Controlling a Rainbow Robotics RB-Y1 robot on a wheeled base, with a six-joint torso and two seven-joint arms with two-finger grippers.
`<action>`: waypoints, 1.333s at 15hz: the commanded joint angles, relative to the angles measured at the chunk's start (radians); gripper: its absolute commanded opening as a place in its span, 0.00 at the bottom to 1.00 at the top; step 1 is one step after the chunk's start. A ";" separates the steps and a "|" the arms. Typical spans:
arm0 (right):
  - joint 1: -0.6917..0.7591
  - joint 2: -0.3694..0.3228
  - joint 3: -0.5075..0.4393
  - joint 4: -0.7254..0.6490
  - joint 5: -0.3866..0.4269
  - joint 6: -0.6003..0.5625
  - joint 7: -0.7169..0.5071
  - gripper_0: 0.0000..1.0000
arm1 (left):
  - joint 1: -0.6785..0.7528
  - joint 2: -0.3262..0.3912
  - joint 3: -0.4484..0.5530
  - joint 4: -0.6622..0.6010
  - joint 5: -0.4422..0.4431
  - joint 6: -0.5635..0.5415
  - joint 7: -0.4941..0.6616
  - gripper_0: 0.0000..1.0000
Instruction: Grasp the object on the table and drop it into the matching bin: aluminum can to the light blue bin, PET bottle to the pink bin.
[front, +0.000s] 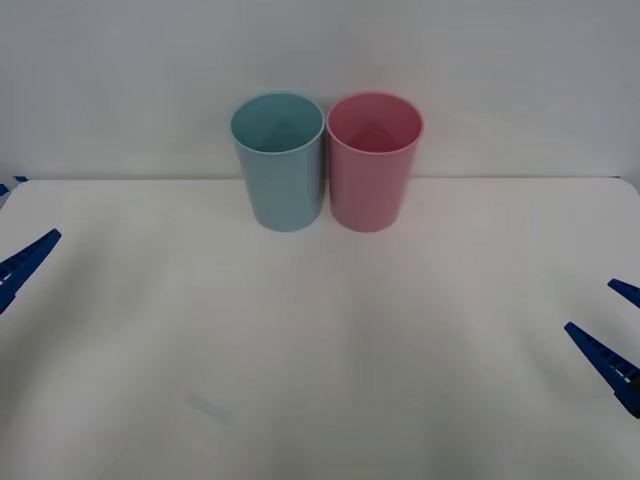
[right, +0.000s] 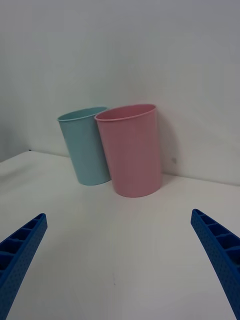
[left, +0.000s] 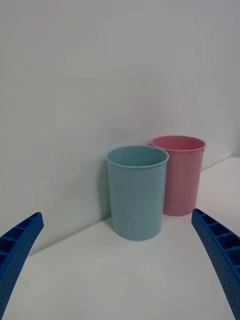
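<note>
Pre-grasp stage: left tool (front: 18, 262) moves and right tool (front: 612, 335) waits, spread apart at the bench (front: 320, 380) edges, light blue bin (front: 278, 160) and pink bin (front: 374, 160) ahead between them touching, and I cannot place the can.

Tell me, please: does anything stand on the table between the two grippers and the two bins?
Nothing visible does. Bare table lies between the open left gripper, the open right gripper and the light blue bin and pink bin.
</note>
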 joint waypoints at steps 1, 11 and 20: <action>0.000 0.000 0.000 0.000 0.000 0.000 0.000 1.00 | 0.072 0.025 0.059 -0.001 0.006 -0.057 -0.013 1.00; 0.000 0.000 0.000 0.000 0.000 0.000 0.000 1.00 | 0.281 0.062 0.081 0.001 0.029 -0.058 -0.104 1.00; 0.000 0.000 0.000 0.000 0.000 0.000 0.000 1.00 | 0.307 0.062 0.026 0.001 0.044 -0.037 -0.105 1.00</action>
